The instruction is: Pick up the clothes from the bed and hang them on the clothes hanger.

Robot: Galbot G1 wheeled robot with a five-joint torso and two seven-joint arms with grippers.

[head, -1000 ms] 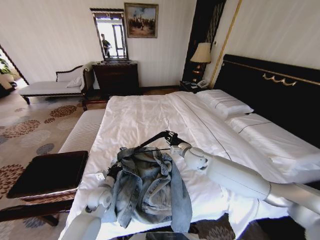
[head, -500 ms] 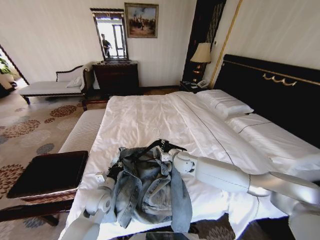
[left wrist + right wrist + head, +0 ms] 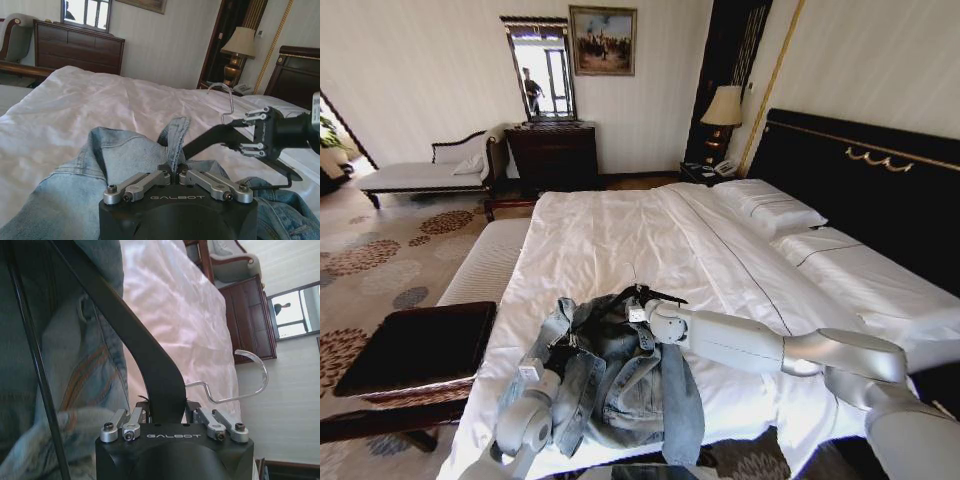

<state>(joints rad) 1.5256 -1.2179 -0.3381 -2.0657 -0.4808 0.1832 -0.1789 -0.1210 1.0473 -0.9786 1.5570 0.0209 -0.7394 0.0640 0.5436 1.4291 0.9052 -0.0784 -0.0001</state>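
The clothes, a light-blue denim jacket (image 3: 625, 385), lie crumpled on the near end of the bed (image 3: 610, 235). My left gripper (image 3: 560, 353) is at the jacket's left edge, shut on a fold of denim (image 3: 175, 150). My right gripper (image 3: 634, 301) is over the collar end of the jacket, shut on one arm of the black clothes hanger (image 3: 150, 370). The hanger's silver hook (image 3: 250, 382) points away over the white duvet. In the left wrist view the right gripper (image 3: 250, 132) holds the hanger (image 3: 210, 137) just beyond the lifted denim.
A dark bench (image 3: 415, 345) stands at the bed's left side. Pillows (image 3: 770, 205) and a black headboard (image 3: 880, 170) are on the right. A dresser (image 3: 552, 155), a chaise longue (image 3: 425, 172) and a lamp (image 3: 723, 106) stand along the far wall.
My right gripper has carried the hanger left and down, from beyond the jacket to its collar end. The left gripper has shifted a little with the jacket's edge.
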